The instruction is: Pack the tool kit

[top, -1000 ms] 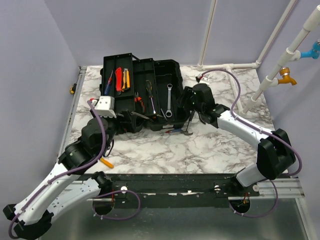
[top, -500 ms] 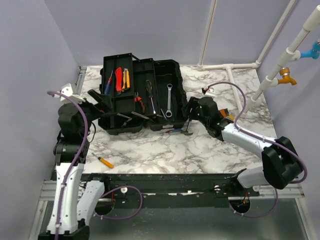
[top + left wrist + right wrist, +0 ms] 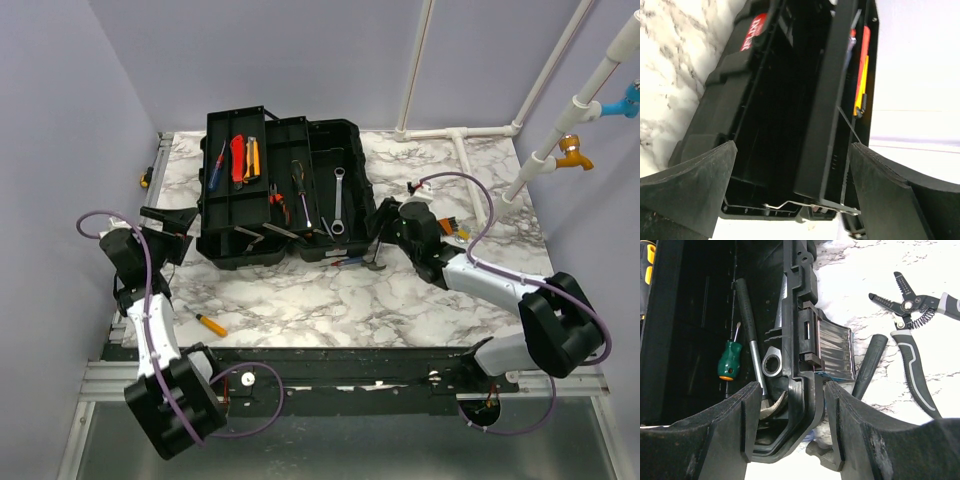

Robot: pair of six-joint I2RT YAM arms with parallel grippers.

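Midway through packing, we see the toolbox (image 3: 235,250) standing open at the back-left of the marble worktop (image 3: 300,300). Its tray section (image 3: 222,205) carries a blue-handled screwdriver (image 3: 216,170), a red tool and a yellow one, and red-handled pliers (image 3: 275,200) lie in the well alongside. The right pincer (image 3: 792,386) straddles the box's right-hand wall, one finger inside and one outside beside the latch (image 3: 832,347), and is part open around that wall. We read this as getting ready to steady or shift the box rather than a reach for a tool. The left pincer (image 3: 792,147) hangs wide open and empty just off the box's left end, facing its side; we judge it is placed to brace that end. Just inside the right-hand wall lie a green-handled screwdriver (image 3: 729,360) and a ring spanner (image 3: 771,365). Several pieces lie outside the box. A wire stripper (image 3: 912,320) and a dark handle, likely the hammer (image 3: 869,360), sit on the worktop near the right wall, and a small yellow-handled screwdriver (image 3: 210,324) lies well apart near the front edge. By our reckoning the job is partly done, with these strays to be gathered before the box can be shut
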